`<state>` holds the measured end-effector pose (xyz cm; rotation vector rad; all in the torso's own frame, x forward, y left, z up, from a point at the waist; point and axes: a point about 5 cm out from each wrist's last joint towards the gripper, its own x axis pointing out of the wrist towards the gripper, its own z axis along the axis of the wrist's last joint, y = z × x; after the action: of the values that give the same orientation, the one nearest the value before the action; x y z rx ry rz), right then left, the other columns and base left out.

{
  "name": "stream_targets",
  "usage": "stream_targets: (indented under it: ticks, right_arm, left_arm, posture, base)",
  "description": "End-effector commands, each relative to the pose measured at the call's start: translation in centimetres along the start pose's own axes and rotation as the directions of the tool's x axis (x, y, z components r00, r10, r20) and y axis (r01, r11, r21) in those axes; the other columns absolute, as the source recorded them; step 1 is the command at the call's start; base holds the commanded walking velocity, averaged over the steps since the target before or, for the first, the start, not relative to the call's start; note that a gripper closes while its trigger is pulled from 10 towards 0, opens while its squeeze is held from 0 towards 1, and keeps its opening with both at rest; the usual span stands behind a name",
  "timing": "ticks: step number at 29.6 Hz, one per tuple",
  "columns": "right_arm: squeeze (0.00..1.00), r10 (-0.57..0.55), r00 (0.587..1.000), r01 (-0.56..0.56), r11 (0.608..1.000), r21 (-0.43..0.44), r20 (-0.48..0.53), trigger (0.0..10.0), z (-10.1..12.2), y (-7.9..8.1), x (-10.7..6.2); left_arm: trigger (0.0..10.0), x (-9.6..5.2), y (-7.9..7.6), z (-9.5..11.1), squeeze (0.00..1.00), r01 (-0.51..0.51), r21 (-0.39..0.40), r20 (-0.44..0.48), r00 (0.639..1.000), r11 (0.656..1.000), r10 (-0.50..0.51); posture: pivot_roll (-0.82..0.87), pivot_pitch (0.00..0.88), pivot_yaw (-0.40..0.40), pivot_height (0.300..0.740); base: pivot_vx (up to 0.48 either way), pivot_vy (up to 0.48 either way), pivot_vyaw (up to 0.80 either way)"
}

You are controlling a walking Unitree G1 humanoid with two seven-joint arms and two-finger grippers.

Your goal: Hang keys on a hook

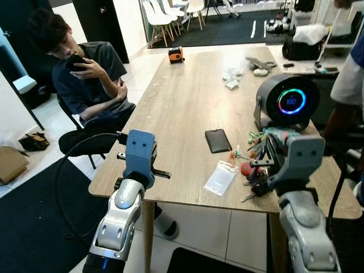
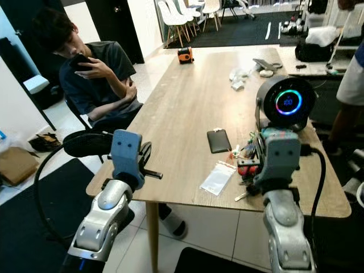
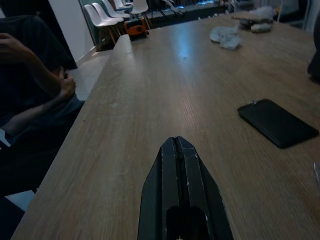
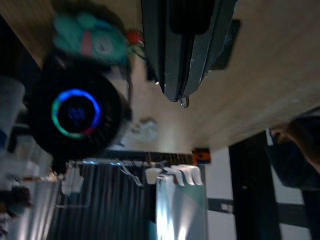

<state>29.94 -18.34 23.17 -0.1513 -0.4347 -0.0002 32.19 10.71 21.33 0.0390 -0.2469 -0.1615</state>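
Left gripper [image 3: 176, 145] at 7 o'clock over table [image 1: 187, 96], fingers pressed together. Right gripper [image 4: 181, 97] at 4 o'clock, fingers pinched on keys [image 1: 254, 185]' ring, beside round speaker [image 1: 286, 103] at 2 o'clock.

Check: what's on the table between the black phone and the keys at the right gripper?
A clear plastic bag lies between phone and keys, seen in both eye views.

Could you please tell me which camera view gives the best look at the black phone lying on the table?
The left eye view: the phone lies whole, seen from above. The right eye view shows it the same way. The left wrist view shows it darker, at a flat angle. In the right wrist view I cannot make it out.
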Motion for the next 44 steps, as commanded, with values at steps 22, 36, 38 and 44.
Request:
stream_targets:
  ticks: [22, 36, 38, 44]
  right_arm:
    - [0.0, 0.124, 0.992, -0.125, 0.991, -0.037, -0.014, 10.0, -0.3, 1.0, 1.7]
    - [0.0, 0.125, 0.992, -0.125, 0.992, 0.01, -0.012, 10.0, -0.7, 1.8, 1.5]
    - [0.0, 0.127, 0.992, -0.127, 0.992, 0.009, -0.013, 10.0, -0.8, 1.9, 1.5]
    - [0.0, 0.139, 0.99, -0.139, 0.99, 0.005, -0.016, 10.0, -0.9, 2.2, 1.6]
  left_arm:
    - [10.0, -1.1, 0.5, -0.1, 0.0, -0.101, -0.058, 0.012, 0.995, 0.993, 0.102]
    - [10.0, -1.2, 0.8, -0.1, 0.0, -0.107, -0.034, 0.013, 0.994, 0.994, 0.108]
    - [10.0, -1.2, 0.9, -0.1, 0.0, -0.109, -0.033, 0.014, 0.994, 0.994, 0.109]
    - [10.0, -1.3, 1.0, 0.0, 0.0, -0.116, -0.025, 0.018, 0.993, 0.993, 0.116]
  posture:
    - [-0.04, 0.106, -0.014, 0.74]
    - [-0.01, 0.103, 0.004, 0.74]
    - [-0.01, 0.103, 0.004, 0.74]
    - [0.0, 0.103, 0.005, 0.74]
  base:
    - [0.0, 0.0, 0.0]
    - [0.0, 0.0, 0.0]
    - [0.0, 0.0, 0.0]
    - [0.0, 0.0, 0.0]
